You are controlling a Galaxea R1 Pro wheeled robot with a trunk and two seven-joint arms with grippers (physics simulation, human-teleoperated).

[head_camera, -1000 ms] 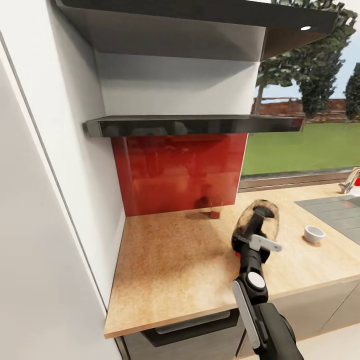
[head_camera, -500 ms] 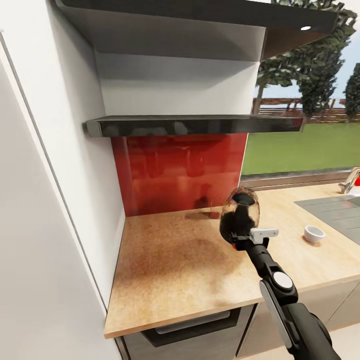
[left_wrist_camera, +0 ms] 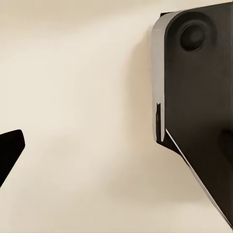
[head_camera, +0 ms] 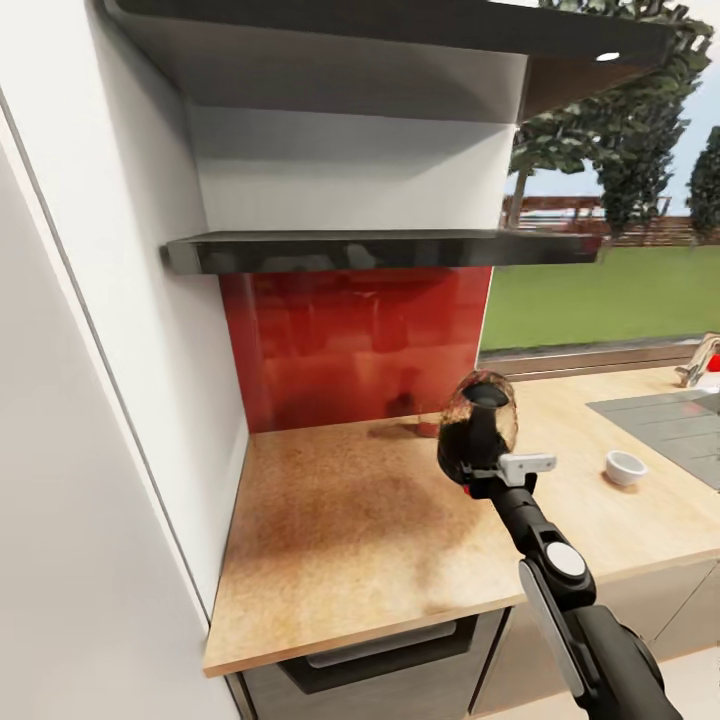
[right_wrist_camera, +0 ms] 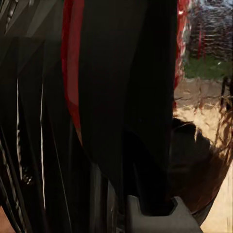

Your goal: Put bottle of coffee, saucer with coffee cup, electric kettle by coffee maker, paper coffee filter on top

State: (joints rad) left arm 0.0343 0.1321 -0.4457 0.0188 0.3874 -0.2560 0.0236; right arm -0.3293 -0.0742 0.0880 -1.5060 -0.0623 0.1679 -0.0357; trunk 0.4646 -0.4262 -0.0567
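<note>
1. Left gripper: finger state cannot be told.
2. Electric kettle (head_camera: 480, 432) held above the kitchen countertop (head_camera: 340, 540), in front of the red backsplash (head_camera: 350, 340).
3. Right gripper (head_camera: 487, 475) clamped on the kettle's handle.
4. Coffee cup (head_camera: 626, 466) right of the kettle.
5. Risk: tilted kettle possibly tipping over once released.

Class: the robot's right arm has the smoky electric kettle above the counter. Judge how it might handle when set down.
The electric kettle looks rigid. Its rounded, bulbous body suggests it could tip if landed tilted on the kitchen countertop. The right gripper holds it low, so it may sway.
</note>
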